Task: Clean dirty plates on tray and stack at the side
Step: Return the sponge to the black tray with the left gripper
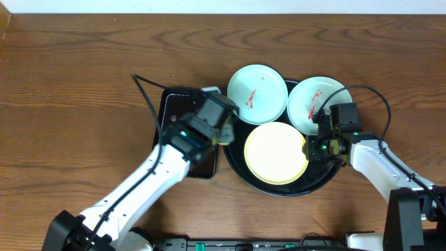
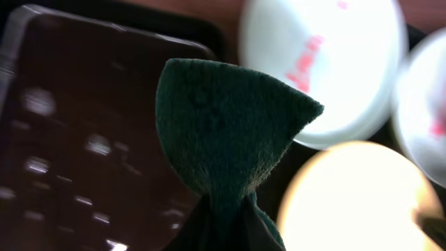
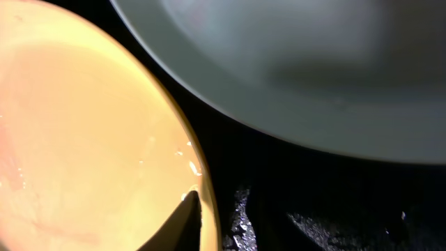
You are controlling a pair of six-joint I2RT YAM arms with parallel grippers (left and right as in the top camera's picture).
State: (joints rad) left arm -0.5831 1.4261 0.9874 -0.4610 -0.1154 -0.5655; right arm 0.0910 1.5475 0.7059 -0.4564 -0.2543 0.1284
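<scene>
Left gripper (image 1: 221,131): pressed together on a green sponge (image 2: 223,125), which stands up folded in the left wrist view. It hangs over the right edge of the rectangular black tray (image 1: 175,104), just beside the rim of the round tray (image 1: 240,174). The sponge is not touching any plate.

Right gripper (image 1: 312,148): low at the right rim of the yellow plate (image 1: 275,153). In the right wrist view one dark finger (image 3: 182,219) overlaps that rim. The other finger stands apart from it, so the gripper is partly open, not pinching the plate.

Plates: all three lie inside the round tray, and none is stacked on the tabletop (image 1: 70,70). The yellow plate sits nearest the robot and shows no clear red mark from overhead. The left blue-white plate (image 1: 258,93) and the right blue-white plate (image 1: 317,104) sit at the far side, each with a red smear.

Governing relation: the left blue-white plate lies just beyond and to the right of the sponge, the closest dirty surface to the left arm. The yellow plate lies to the right, on the robot's side. The right arm is nearer the yellow plate and the right blue-white plate.

Judgement: the task is at an early stage (two plates plainly soiled). The next wipe likely calls for a short carry rightward — clearing the round tray's rim before lowering.
</scene>
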